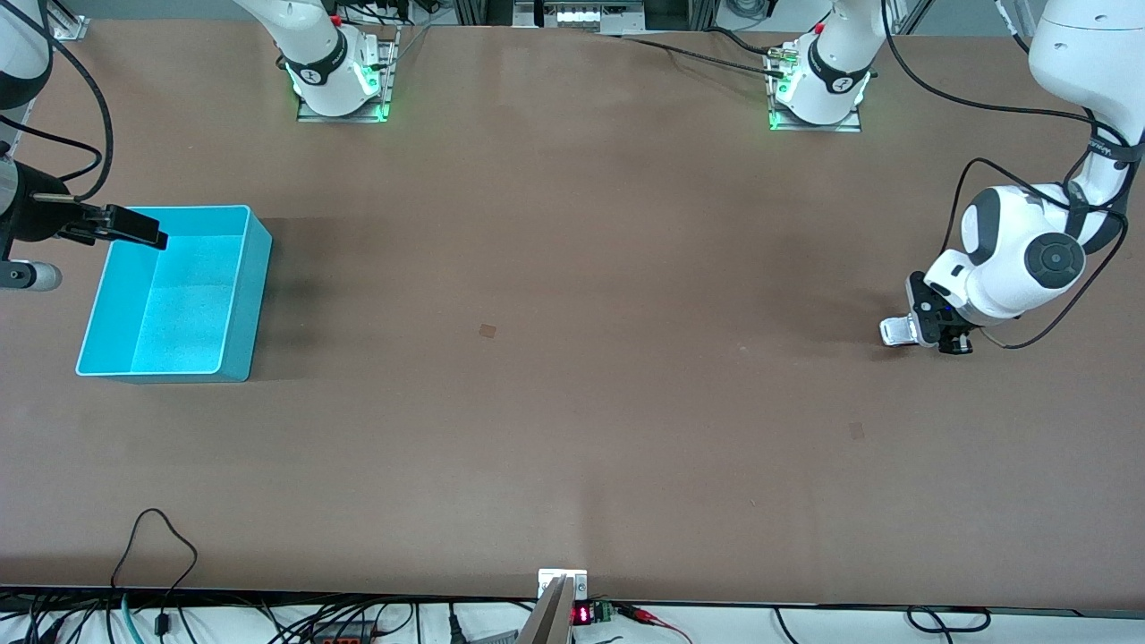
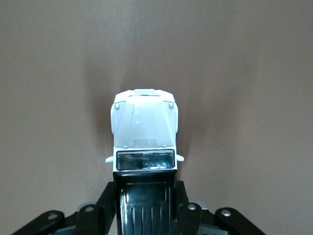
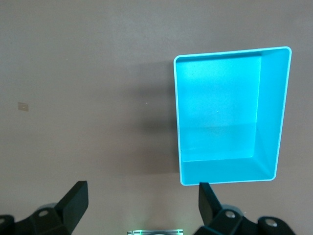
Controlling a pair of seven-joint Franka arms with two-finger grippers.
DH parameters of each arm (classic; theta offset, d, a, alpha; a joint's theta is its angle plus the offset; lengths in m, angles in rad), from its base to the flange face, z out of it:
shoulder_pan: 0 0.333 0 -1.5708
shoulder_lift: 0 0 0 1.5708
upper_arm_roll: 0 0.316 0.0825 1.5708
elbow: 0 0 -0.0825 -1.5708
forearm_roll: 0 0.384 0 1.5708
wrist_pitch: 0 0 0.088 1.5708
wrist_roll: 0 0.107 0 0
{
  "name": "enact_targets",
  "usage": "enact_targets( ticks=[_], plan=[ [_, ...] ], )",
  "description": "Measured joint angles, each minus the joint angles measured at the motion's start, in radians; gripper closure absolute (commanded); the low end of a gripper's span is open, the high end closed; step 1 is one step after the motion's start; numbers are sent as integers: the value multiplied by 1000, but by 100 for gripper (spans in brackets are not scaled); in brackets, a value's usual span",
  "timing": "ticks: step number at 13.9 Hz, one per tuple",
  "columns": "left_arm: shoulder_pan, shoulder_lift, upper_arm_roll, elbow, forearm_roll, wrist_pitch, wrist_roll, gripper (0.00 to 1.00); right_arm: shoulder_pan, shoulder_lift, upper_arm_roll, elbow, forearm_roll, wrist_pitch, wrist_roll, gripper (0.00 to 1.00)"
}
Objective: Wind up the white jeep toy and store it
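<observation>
The white jeep toy (image 2: 145,128) has a white hood and a black roof. My left gripper (image 2: 145,205) is shut on its black rear section, one finger (image 2: 105,205) against each side. In the front view the jeep (image 1: 896,331) pokes out of that gripper (image 1: 917,331), low over the table at the left arm's end. Whether its wheels touch the table I cannot tell. My right gripper (image 1: 143,231) hangs open over the turquoise bin's (image 1: 253,268) rim at the right arm's end. Its fingers (image 3: 76,198) hold nothing, and the bin (image 3: 269,112) below is empty.
A small dark tape mark (image 1: 487,330) lies on the brown table between bin and jeep. Both arm bases (image 1: 340,85) stand along the table's edge farthest from the front camera. Cables (image 1: 161,546) run along the nearest edge.
</observation>
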Motion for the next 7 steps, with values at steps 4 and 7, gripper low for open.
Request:
enact_targets(
  ticks=[4, 7],
  plan=[
    [45, 11, 0, 19, 0, -5, 64, 83, 0, 0, 0, 0, 0, 0, 0, 0],
    [88, 23, 0, 37, 1, -5, 123, 82, 0, 0, 0, 0, 0, 0, 0, 0]
  ],
)
